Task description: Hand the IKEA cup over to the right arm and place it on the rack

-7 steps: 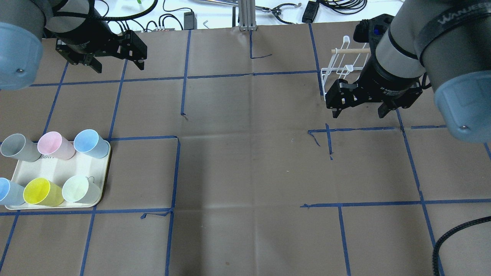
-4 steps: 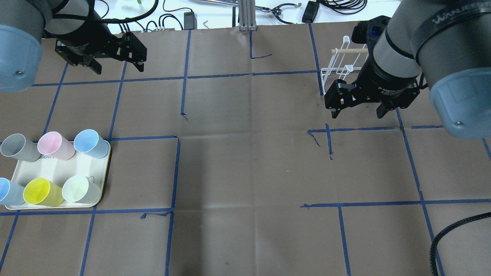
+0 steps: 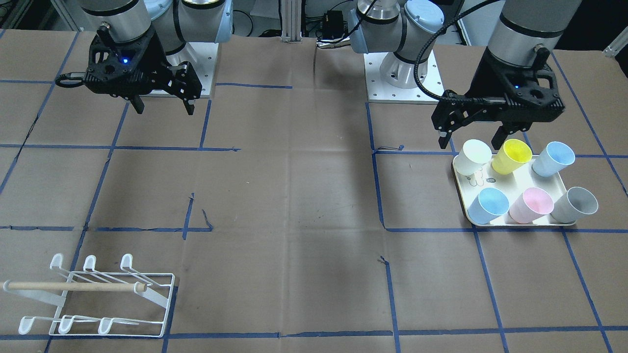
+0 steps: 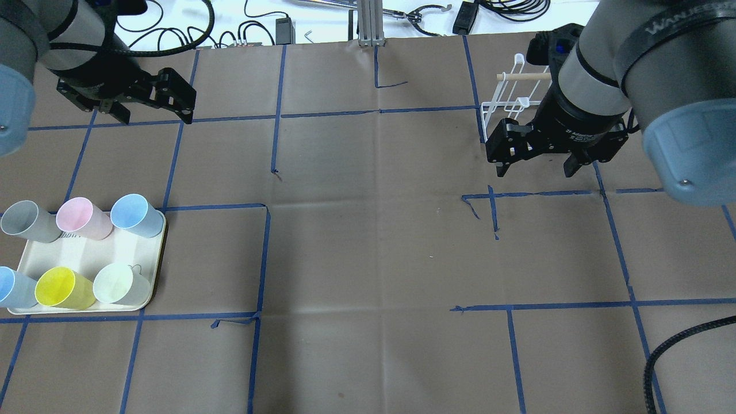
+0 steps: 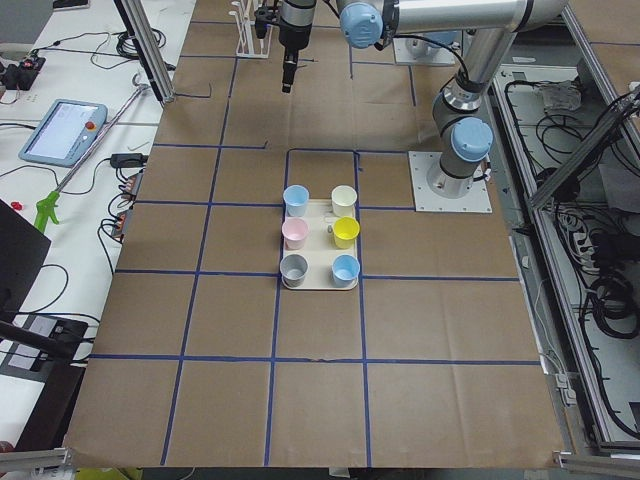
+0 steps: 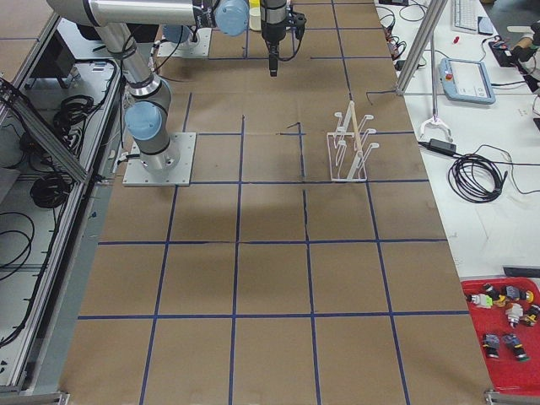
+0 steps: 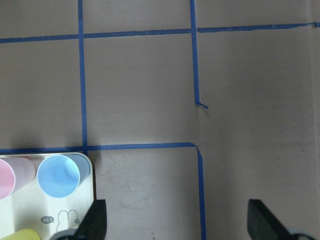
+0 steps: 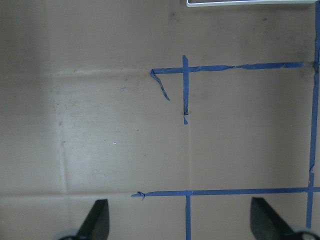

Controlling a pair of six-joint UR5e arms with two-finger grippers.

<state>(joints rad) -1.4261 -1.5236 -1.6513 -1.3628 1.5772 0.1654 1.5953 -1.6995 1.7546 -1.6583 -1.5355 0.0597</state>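
Several coloured cups stand on a cream tray (image 4: 146,261) at the table's left: grey (image 4: 26,220), pink (image 4: 80,217), two blue (image 4: 133,214), yellow (image 4: 60,287) and white (image 4: 118,283). My left gripper (image 4: 155,114) hangs open and empty above the table, beyond the tray; in the front view it (image 3: 472,141) is over the tray's robot-side edge. Its wrist view shows a blue cup (image 7: 59,175) at lower left. My right gripper (image 4: 535,169) is open and empty, just in front of the white wire rack (image 4: 509,106), which holds no cups (image 3: 98,299).
Brown paper with blue tape lines covers the table (image 4: 368,241). Cables and power bricks (image 4: 284,26) lie along the far edge. A black hose (image 4: 670,351) curls in at lower right. The rack's lower edge (image 8: 250,2) shows at the top of the right wrist view.
My left gripper has moved left and a little toward the tray, still open. My right gripper has hardly moved.
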